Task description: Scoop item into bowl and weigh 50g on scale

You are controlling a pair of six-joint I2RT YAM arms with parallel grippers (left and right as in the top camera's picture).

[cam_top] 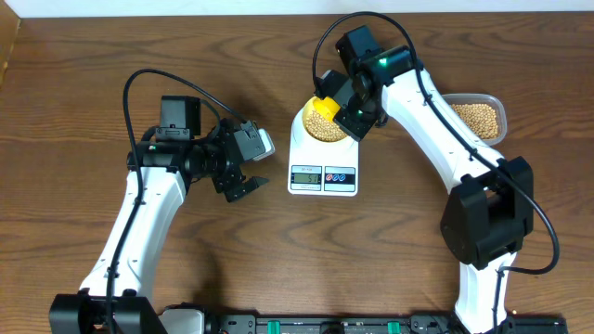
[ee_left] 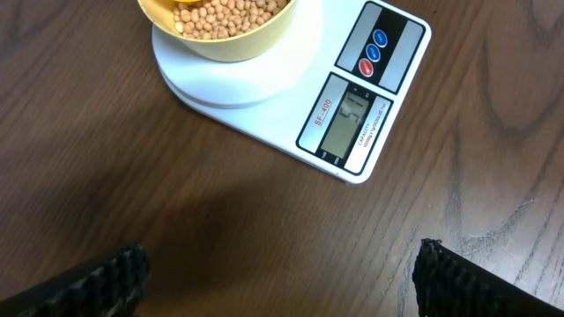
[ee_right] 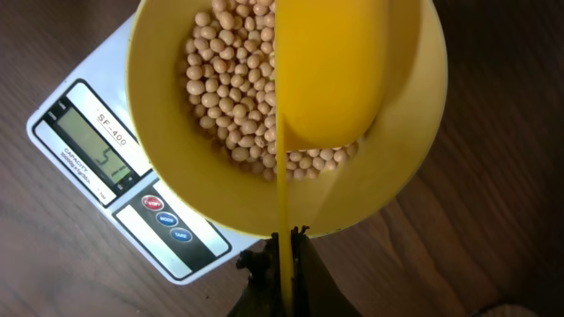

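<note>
scale point(cam_top: 323, 156): white and flat on the wooden table point(cam_top: 83, 83); in the overhead view its front edge faces 6 o'clock.
display point(ee_right: 92, 141): grey panel on the scale's front. Two digits show, seemingly 51, but they are not sharp enough to be sure.
buttons point(ee_left: 374, 51): three round ones, just beside the display.
bowl point(ee_right: 401, 167): pale yellow, standing on the scale's round platform at 12 o'clock from the display.
beans point(ee_right: 220, 88): small tan rounds heaped in the bowl.
tub point(cam_top: 502, 104): clear, holds more beans, at 3 o'clock of the scale and apart from it.
scoop point(ee_right: 330, 79): bright yellow. Its head is inside the bowl's rim over the beans, and its handle runs toward 6 o'clock in the right wrist view.
right gripper point(ee_right: 284, 245): fingers clamped on the scoop's handle, above the bowl.
left gripper point(ee_left: 286, 275): fingers spread wide and holding nothing, over bare table at 8 o'clock of the scale.
</note>
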